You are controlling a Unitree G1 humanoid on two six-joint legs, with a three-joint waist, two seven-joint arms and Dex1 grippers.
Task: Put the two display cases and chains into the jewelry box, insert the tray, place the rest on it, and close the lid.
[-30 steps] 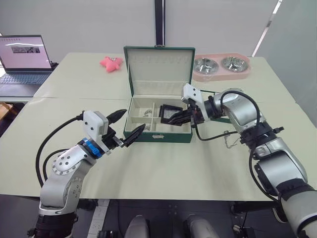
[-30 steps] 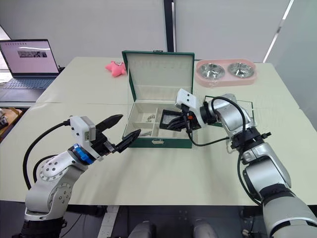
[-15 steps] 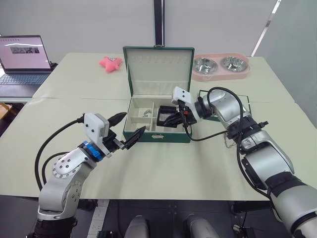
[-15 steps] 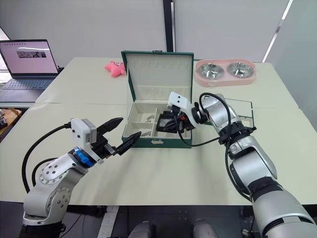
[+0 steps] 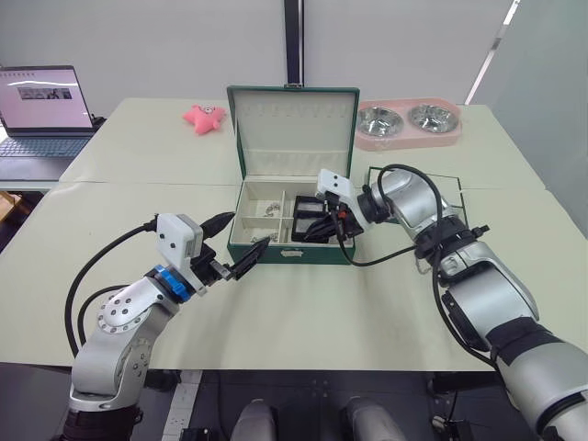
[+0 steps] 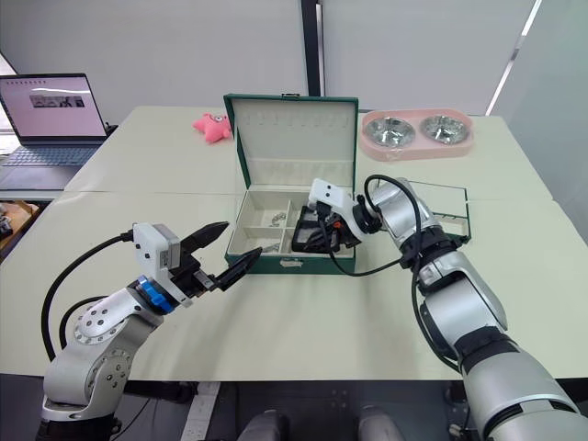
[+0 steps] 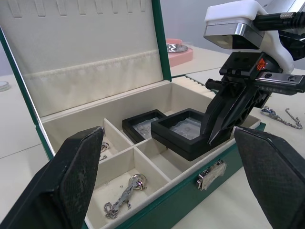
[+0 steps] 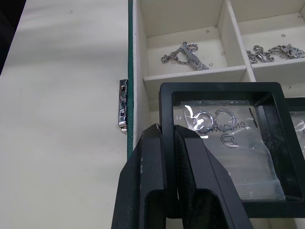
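Here we hold one display case (image 7: 183, 131) by its frame edge with our right gripper (image 8: 172, 157), fingers clamped on it, tilted over the front right compartment of the jewelry box (image 5: 292, 254). The second display case (image 7: 143, 125) lies in the compartment behind. Two chains (image 8: 187, 53) sit in the left compartments. Our left gripper (image 5: 241, 241) hovers just before the box front, jaws apart and empty. The lid (image 5: 294, 115) stands upright.

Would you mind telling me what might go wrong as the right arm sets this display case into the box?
The right pincer grips the display case by one rim only, tilted over a divider, so it may land askew or on the other case. One chain lies outside the jewelry box, beside that arm, and could get swept.
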